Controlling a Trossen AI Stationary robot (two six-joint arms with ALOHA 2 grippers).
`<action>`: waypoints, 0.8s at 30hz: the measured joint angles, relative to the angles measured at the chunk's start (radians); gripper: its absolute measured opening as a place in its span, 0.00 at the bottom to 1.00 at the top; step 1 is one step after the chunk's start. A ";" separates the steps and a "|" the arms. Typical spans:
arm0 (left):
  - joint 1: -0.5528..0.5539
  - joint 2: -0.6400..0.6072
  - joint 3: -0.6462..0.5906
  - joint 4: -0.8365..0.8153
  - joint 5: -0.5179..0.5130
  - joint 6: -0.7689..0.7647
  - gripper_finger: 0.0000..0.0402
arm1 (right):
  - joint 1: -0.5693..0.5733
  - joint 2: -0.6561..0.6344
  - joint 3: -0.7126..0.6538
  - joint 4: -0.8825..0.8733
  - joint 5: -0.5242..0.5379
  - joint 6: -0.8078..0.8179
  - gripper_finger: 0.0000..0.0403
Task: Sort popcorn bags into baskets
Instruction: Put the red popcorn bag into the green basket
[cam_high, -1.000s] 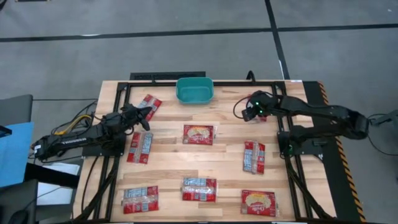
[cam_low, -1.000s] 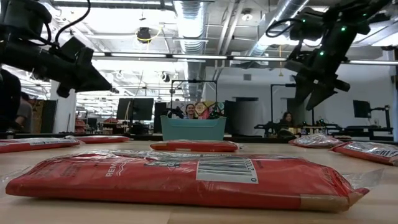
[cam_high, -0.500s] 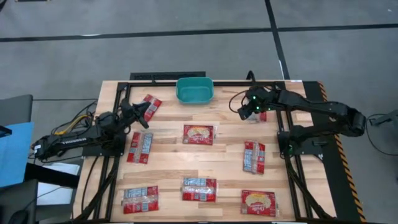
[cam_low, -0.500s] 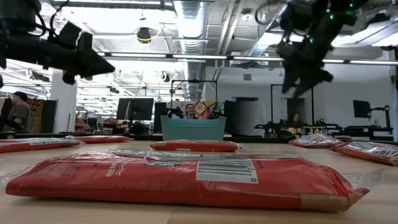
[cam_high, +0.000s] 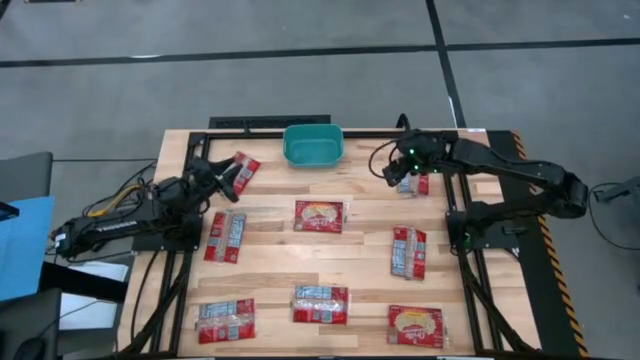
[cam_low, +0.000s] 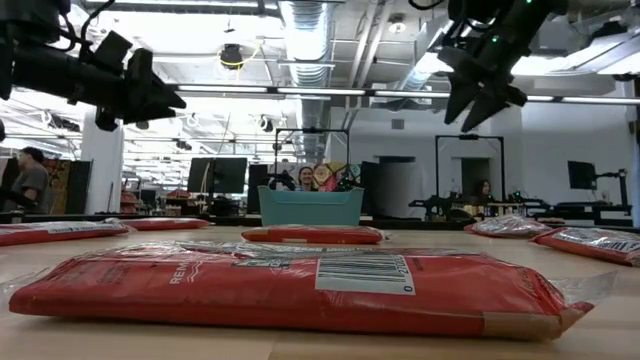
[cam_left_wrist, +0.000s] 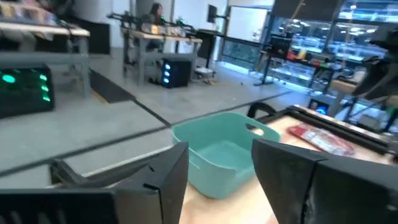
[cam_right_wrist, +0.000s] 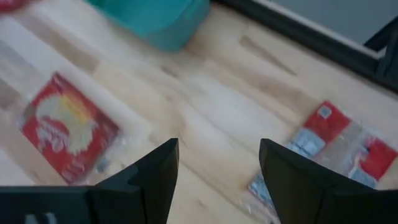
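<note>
Nearest the low camera lies one red popcorn bag (cam_low: 290, 285), flat on the wooden counter (cam_high: 365, 250), its clear seam ends crinkled; it looks light, soft and slippery, so a pinch across the narrow middle seems safer than tugging a flimsy seam. Three bags line the front row in the high view, three more sit mid-counter, among them the cream-labelled packet (cam_high: 319, 216) at the centre. Farther back, the left claw (cam_high: 224, 177) hovers with its fingers parted and nothing between them, just beside the tilted packet (cam_high: 240, 169) at the back left. The right claw (cam_high: 403, 174) hangs wide apart and empty over the back-right packet (cam_high: 418, 183). At the far edge, the teal basket (cam_high: 313, 145) waits, seemingly with no bag inside.
</note>
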 joint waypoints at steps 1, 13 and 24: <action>-0.001 0.002 0.000 0.003 0.011 -0.011 0.43 | 0.007 0.000 0.000 -0.016 0.000 0.002 0.62; -0.001 0.063 0.002 0.006 0.164 -0.117 0.44 | 0.135 0.074 0.000 -0.045 0.002 0.050 0.62; 0.002 0.366 0.173 -0.437 0.049 -0.224 0.44 | 0.269 0.215 0.000 -0.041 0.002 0.116 0.62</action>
